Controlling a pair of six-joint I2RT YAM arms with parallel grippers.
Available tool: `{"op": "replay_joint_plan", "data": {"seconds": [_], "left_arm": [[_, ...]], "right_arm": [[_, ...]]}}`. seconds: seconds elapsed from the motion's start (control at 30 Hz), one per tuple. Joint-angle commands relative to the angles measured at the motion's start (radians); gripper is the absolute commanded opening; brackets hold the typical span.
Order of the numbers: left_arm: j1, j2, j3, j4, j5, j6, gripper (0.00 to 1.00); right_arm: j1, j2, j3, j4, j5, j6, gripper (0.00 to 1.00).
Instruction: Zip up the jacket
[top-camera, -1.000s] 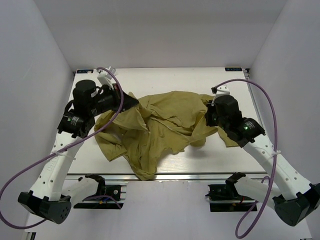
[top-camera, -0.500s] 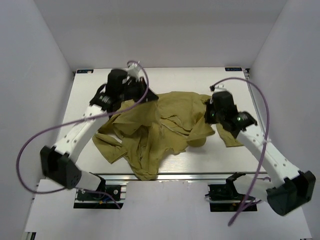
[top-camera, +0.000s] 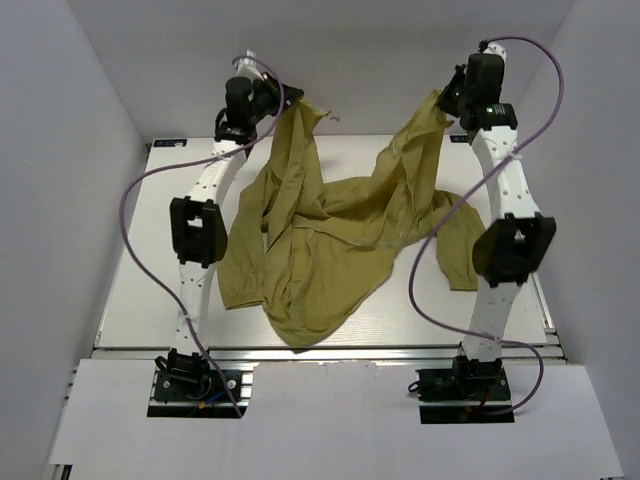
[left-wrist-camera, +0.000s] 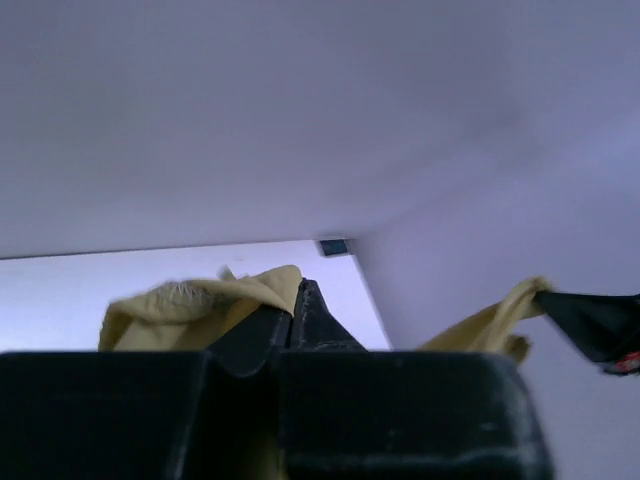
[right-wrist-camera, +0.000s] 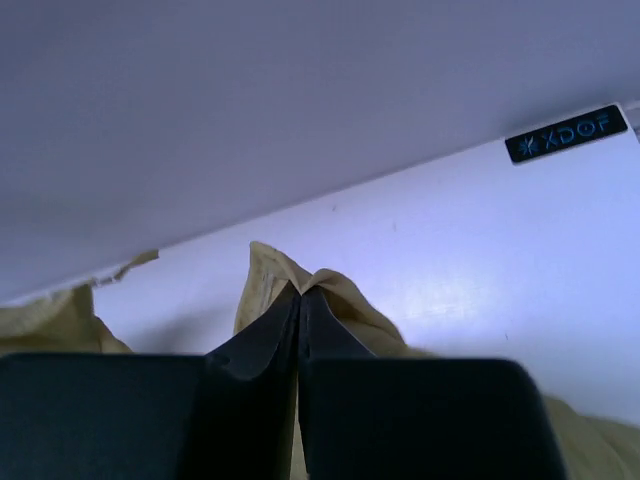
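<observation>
The olive-green jacket (top-camera: 330, 235) hangs spread between both raised arms, its lower part draped on the white table (top-camera: 130, 270). My left gripper (top-camera: 290, 103) is shut on a top edge of the jacket at the back left; the pinched fabric (left-wrist-camera: 200, 300) shows at the fingertips (left-wrist-camera: 296, 298) in the left wrist view. My right gripper (top-camera: 447, 100) is shut on another top edge at the back right; its fabric (right-wrist-camera: 265, 275) bunches over the closed tips (right-wrist-camera: 300, 293). The zipper is not visible.
White walls enclose the table on the left, back and right. Purple cables (top-camera: 135, 195) loop off both arms. A sleeve (top-camera: 462, 250) hangs beside the right arm. The jacket's lowest tip (top-camera: 300, 338) lies near the table's front edge.
Both arms have stretched toward the back wall, lifting the jacket's upper edges off the table and spreading it wide between them.
</observation>
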Motion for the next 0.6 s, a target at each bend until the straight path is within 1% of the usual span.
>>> {"op": "replay_joint_plan", "data": {"seconds": [0.0,0.03,0.07,0.1,0.13,0.17,0.2,0.23,0.27,0.3,0.33,0.37,0.4,0.43,0.47,0.5,0.57], "left_arm": [[-0.011,0.135,0.068,0.203,-0.090,-0.157,0.20],[-0.011,0.165,0.108,0.213,-0.072,-0.160,0.40],[-0.009,0.172,0.093,0.230,-0.052,-0.155,0.97],[-0.011,0.160,0.071,0.236,-0.037,-0.148,0.98],[-0.012,0.142,0.050,0.232,-0.021,-0.132,0.98],[-0.014,0.095,-0.004,0.227,-0.018,-0.093,0.98],[-0.015,0.070,-0.028,0.217,-0.012,-0.080,0.98],[-0.015,0.045,-0.047,0.210,0.014,-0.063,0.98],[-0.018,-0.002,-0.073,0.198,0.029,-0.034,0.98],[-0.021,-0.027,-0.081,0.151,0.040,-0.016,0.98],[-0.032,-0.053,-0.094,0.120,0.054,0.027,0.98],[-0.040,-0.083,-0.149,0.091,0.068,0.049,0.98],[-0.050,-0.157,-0.197,0.048,0.079,0.067,0.98],[-0.076,-0.198,-0.250,0.030,0.089,0.119,0.98],[-0.090,-0.240,-0.374,-0.015,0.074,0.145,0.98],[-0.128,-0.330,-0.442,-0.050,0.057,0.186,0.98],[-0.171,-0.411,-0.577,-0.096,0.030,0.223,0.98]], "right_arm": [[-0.060,0.219,0.196,-0.019,-0.066,0.097,0.00],[-0.063,0.233,0.220,-0.009,-0.094,0.089,0.18],[-0.062,0.234,0.205,0.004,-0.128,0.074,0.35],[-0.060,0.226,0.174,0.030,-0.181,0.057,0.57],[-0.057,0.183,0.131,0.044,-0.197,0.022,0.89],[-0.054,0.153,0.034,0.059,-0.208,0.003,0.89],[-0.051,0.125,-0.014,0.073,-0.217,-0.010,0.89],[-0.043,0.064,-0.054,0.071,-0.219,-0.029,0.89],[-0.039,0.033,-0.134,0.067,-0.217,-0.065,0.89],[-0.031,-0.027,-0.177,0.058,-0.202,-0.084,0.89],[-0.019,-0.053,-0.215,0.045,-0.190,-0.102,0.89],[-0.011,-0.081,-0.255,0.032,-0.168,-0.130,0.89],[-0.007,-0.125,-0.333,-0.002,-0.121,-0.133,0.89],[-0.005,-0.144,-0.373,-0.014,-0.099,-0.132,0.89],[-0.007,-0.162,-0.416,-0.022,-0.066,-0.121,0.89],[-0.007,-0.191,-0.500,-0.024,-0.033,-0.121,0.89],[-0.007,-0.207,-0.570,-0.022,-0.015,-0.129,0.89]]}}
